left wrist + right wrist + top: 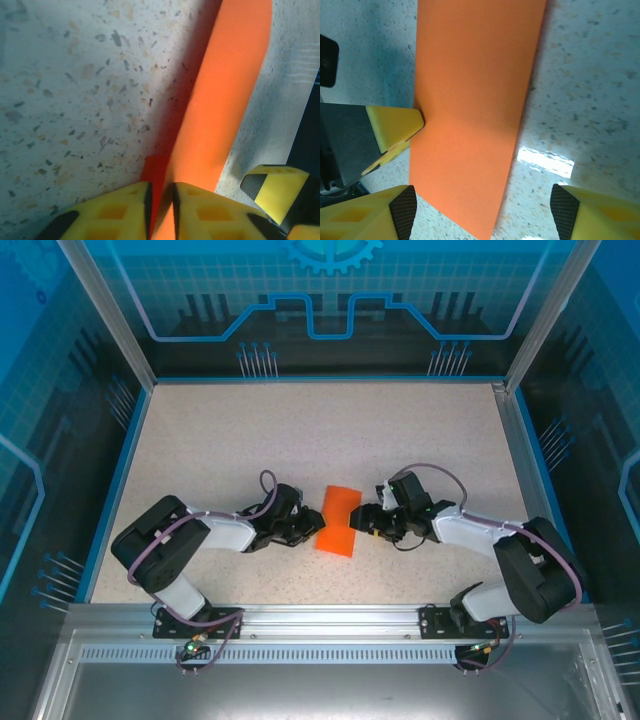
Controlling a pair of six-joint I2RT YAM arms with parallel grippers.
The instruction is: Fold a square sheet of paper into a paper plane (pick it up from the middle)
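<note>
Aluminium rail (320,618); speckled tabletop (300,430), orange paper (338,520); blue walls (330,300).

The square sheet of paper (470,115) is thin orange paper, matt and smooth. The surface (300,440) looks like pale speckled stone-effect laminate, smooth and slightly glossy, with a bright reflection beside the right tool (483,212). That tool's fingers (600,220) are matt yellow plastic with black, finely textured pads (404,212). The left tool (161,192) has the same yellow plastic. The frame rail (320,620) at the near edge is dull silver metal.
</note>
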